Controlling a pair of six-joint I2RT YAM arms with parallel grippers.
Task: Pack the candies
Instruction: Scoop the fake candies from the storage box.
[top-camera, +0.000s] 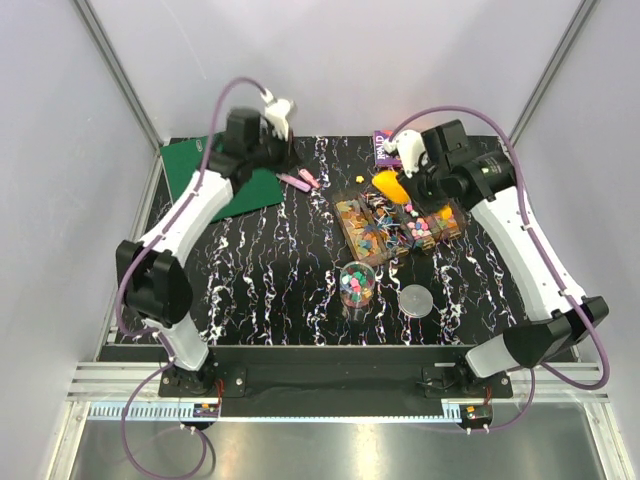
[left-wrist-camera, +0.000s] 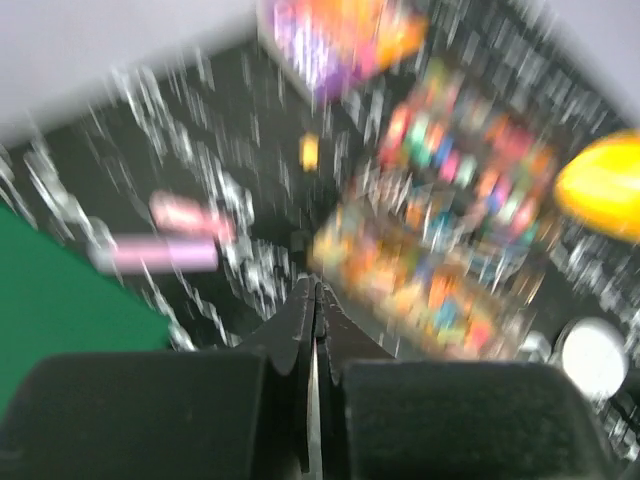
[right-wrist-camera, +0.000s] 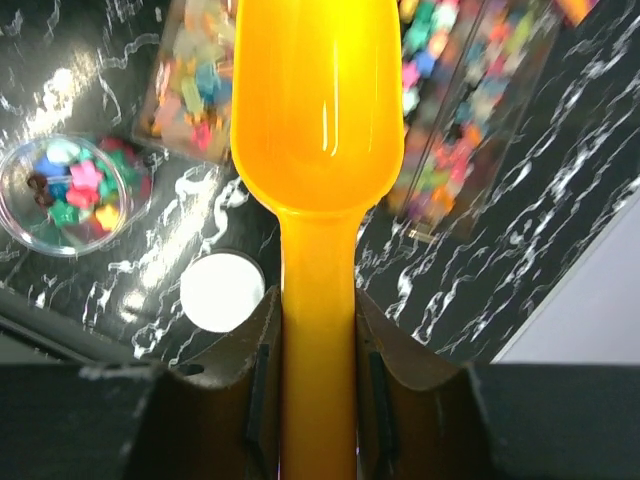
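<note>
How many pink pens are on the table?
2. One pink highlighter pen lies beside the green mat, the other right next to it. More may be hidden.

Each arm is made of long white tubes joined by chunky black parts. The left arm (top-camera: 185, 225) and the right arm (top-camera: 525, 250) look just the same. A thin purple cable (top-camera: 122, 300) runs along each one in big loose loops. Each arm stands on a black foot (top-camera: 195, 380) with small bolts. Near each tip sits a small white piece (top-camera: 280, 108). The left gripper (left-wrist-camera: 315, 300) is all black, with two thin pointed tips and blocky black sides. The right gripper (right-wrist-camera: 318, 335) has black blocks too, and its fingers (right-wrist-camera: 258, 350) look brown on the inside.
</note>
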